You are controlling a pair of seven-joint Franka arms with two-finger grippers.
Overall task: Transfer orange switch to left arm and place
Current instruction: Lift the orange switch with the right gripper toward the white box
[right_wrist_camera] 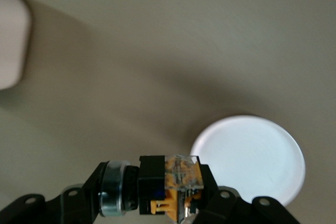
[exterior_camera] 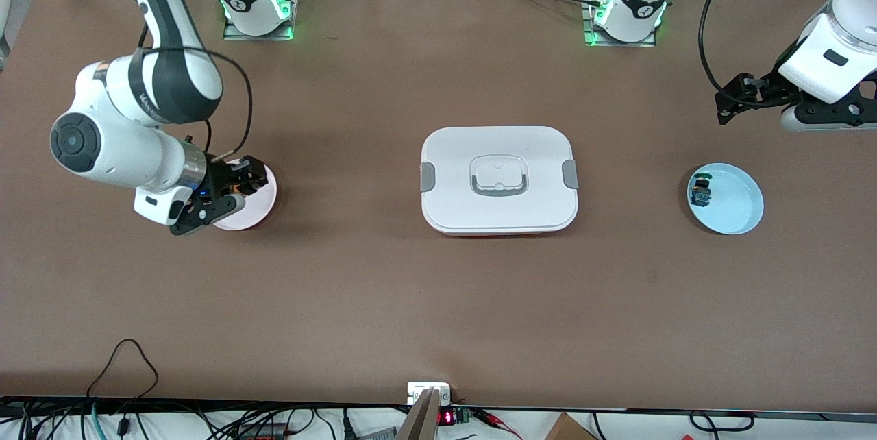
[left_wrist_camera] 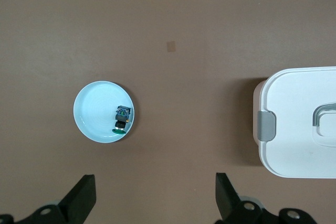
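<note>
My right gripper (exterior_camera: 248, 179) is shut on the orange switch (exterior_camera: 238, 184) and holds it well above the pink plate (exterior_camera: 259, 210) at the right arm's end of the table. In the right wrist view the switch (right_wrist_camera: 170, 184), black with a metal ring and orange parts, lies crosswise between the fingers of the right gripper (right_wrist_camera: 157, 195), with the plate (right_wrist_camera: 257, 156) below. The white box (exterior_camera: 499, 179) stands shut at the table's middle. My left gripper (exterior_camera: 732, 101) is open and empty, up over the table near the left arm's end; its fingers (left_wrist_camera: 81, 200) stand wide apart.
A light blue plate (exterior_camera: 734, 205) at the left arm's end holds a small black switch with green and blue parts (exterior_camera: 701, 191); both show in the left wrist view, the plate (left_wrist_camera: 94, 111) and the switch (left_wrist_camera: 122, 118). The box edge (left_wrist_camera: 302, 124) shows there too.
</note>
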